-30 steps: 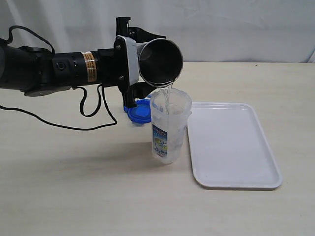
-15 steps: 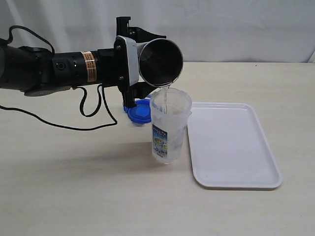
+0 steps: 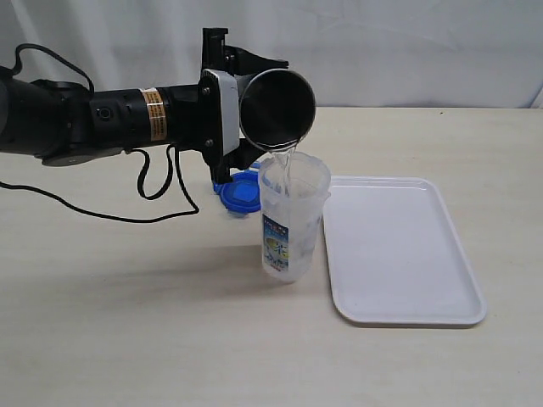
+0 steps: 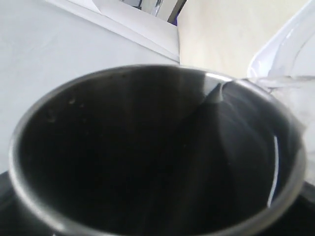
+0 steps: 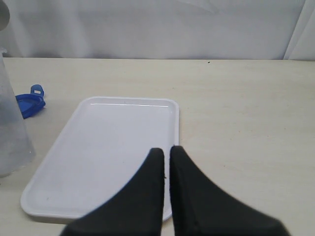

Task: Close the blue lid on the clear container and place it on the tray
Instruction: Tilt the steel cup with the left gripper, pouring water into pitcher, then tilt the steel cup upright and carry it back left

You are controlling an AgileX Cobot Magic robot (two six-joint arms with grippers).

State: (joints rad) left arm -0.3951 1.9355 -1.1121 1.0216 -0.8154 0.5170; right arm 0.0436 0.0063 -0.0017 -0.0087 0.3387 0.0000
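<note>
Clear container (image 3: 293,222) stands upright, lidless, just beside the tray (image 3: 399,250), the blue lid (image 3: 242,192) lying on the table (image 3: 127,297) behind it. Left gripper (image 3: 244,106) clamps a tilted steel cup (image 3: 278,106) pouring water into it; right gripper (image 5: 166,156) has its jaws pressed together, empty.

A steel cup (image 3: 277,110) hung tipped almost on its side above the pale, wood-grained worktop (image 3: 127,331), its dark mouth turned outward. A thin stream of water (image 3: 288,165) ran down from its lower rim. Seen close, its inside was dark under a bright rim. White cloth (image 3: 407,42) hung behind the worktop.
</note>
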